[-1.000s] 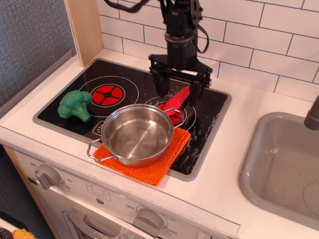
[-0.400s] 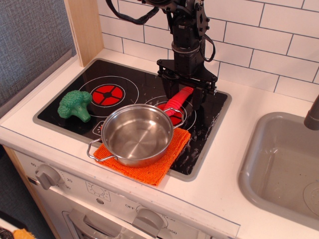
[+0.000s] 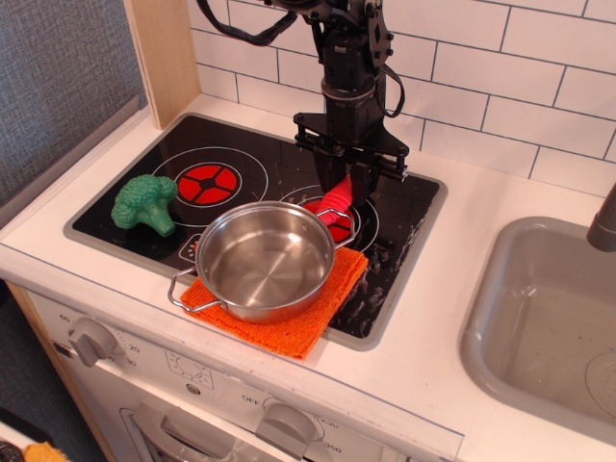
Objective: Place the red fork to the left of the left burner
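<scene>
Fingers [image 3: 327, 175] look pinched on the red fork [image 3: 337, 202], whose handle slants just below them behind the pot [image 3: 265, 260]. Far to their left sits the left burner [image 3: 208, 181]. It seems light and stiff; that ribbed handle should grip well.

White counter [image 3: 500, 183] in front of you, black cooktop [image 3: 269, 164] set into it, grey sink [image 3: 539, 318] to cooktop's right. On cooktop: left burner [image 3: 209, 181] printed at left; green broccoli [image 3: 146, 203] at its front-left; orange cloth [image 3: 289, 313] over cooktop's front edge, under pot [image 3: 265, 260]; red fork [image 3: 339, 200] behind pot.
</scene>
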You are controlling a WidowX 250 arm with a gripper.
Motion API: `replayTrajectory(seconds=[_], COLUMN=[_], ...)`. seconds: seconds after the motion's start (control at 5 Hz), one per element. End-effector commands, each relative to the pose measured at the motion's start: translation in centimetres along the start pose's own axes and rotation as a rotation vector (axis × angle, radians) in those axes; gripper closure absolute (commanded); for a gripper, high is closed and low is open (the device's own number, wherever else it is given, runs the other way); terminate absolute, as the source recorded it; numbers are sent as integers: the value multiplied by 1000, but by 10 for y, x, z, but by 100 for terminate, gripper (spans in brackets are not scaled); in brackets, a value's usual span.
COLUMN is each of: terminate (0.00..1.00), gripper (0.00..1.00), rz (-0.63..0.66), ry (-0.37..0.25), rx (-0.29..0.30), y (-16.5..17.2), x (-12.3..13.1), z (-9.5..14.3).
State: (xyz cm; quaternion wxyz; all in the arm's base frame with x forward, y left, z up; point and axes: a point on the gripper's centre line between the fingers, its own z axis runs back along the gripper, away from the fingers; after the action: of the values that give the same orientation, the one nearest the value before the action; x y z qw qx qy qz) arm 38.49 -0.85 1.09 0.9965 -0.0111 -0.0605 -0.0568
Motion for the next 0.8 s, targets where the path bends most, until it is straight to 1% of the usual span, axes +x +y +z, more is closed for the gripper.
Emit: replayTrajectory(seconds=[0.0,0.2,0.4,0.6], terminate=[0,0,0,0], gripper=[100,100,100,100], rz=[10,2,35,78], ry=[-64,-131,-184,-214], rx=[-46,-75,-87,-82], y=[-9,-18,-14,1], x=[27,46,53,51], z=[26,52,76,94])
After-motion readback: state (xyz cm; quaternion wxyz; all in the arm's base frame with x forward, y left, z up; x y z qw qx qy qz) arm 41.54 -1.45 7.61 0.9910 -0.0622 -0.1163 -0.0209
